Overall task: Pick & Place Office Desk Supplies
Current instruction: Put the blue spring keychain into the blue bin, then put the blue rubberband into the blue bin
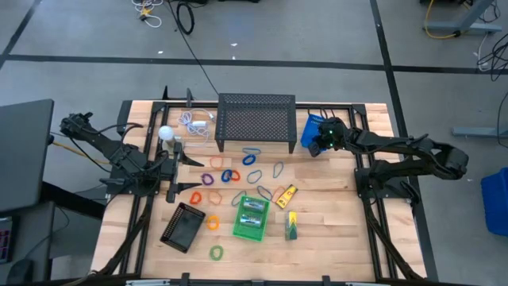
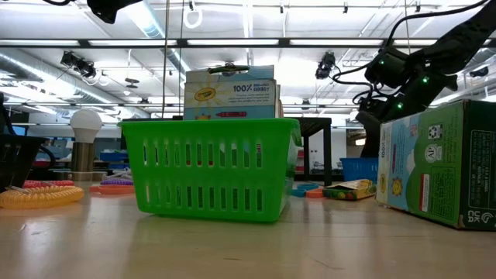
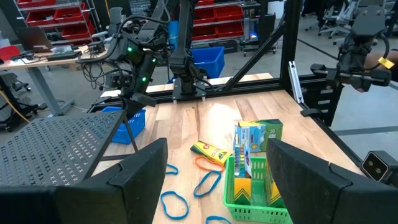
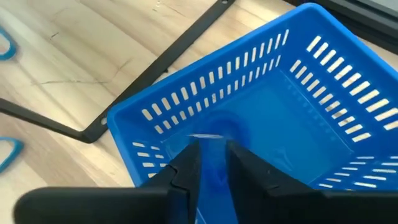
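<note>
Right now the right gripper [image 4: 212, 163] hangs over the blue basket [image 1: 310, 133] at the far right of the surface [image 1: 333, 222], fingers [image 4: 186, 168] parted only a sliver around a thin blue loop [image 4: 214, 177], and whether they actually grip it I cannot tell. Meanwhile the left gripper [image 1: 175, 176] waits wide open and empty at the left, with crayon boxes [image 1: 253, 213] standing in the green basket [image 1: 240, 226], another crayon box [image 1: 291, 226] beside it, and coloured loops [image 1: 230, 175] scattered mid-surface
</note>
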Controlling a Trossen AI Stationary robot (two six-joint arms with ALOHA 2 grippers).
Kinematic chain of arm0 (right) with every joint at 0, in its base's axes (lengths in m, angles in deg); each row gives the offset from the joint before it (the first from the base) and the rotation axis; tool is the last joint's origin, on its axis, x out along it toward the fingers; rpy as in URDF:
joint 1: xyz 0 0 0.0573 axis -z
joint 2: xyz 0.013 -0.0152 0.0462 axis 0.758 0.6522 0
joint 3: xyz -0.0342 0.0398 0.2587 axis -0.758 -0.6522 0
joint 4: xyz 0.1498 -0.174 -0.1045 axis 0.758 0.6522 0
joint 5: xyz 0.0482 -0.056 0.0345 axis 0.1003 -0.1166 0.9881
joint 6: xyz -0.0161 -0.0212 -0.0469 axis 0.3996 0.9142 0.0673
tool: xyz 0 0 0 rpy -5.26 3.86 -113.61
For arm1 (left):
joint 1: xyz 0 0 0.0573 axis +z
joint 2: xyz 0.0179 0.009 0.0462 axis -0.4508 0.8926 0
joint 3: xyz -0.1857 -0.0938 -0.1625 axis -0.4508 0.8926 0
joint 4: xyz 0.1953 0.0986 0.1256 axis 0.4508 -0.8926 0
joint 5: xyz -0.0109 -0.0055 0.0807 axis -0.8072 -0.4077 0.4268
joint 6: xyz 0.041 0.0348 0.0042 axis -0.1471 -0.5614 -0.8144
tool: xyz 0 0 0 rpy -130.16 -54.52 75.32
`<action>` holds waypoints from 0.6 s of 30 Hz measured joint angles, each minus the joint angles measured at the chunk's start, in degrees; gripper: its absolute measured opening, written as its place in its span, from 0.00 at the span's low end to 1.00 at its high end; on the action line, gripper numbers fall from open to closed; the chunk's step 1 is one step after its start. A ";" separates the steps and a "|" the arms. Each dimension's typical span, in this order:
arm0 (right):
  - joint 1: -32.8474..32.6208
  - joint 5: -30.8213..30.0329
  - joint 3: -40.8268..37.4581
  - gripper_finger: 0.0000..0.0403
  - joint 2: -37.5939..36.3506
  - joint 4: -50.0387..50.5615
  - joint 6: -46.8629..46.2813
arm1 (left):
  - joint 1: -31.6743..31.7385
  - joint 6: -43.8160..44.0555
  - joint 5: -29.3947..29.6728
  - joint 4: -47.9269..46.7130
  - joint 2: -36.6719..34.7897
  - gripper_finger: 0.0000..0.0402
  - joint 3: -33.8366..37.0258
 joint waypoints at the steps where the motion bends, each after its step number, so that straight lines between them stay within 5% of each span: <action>1: 0.00 0.15 0.00 0.22 0.00 -0.18 0.34 | 0.02 0.00 0.00 -0.02 0.00 0.71 0.00; 18: -1.98 0.19 3.16 0.56 -0.21 1.92 0.68 | 0.00 0.00 -0.02 -0.75 0.02 0.71 0.00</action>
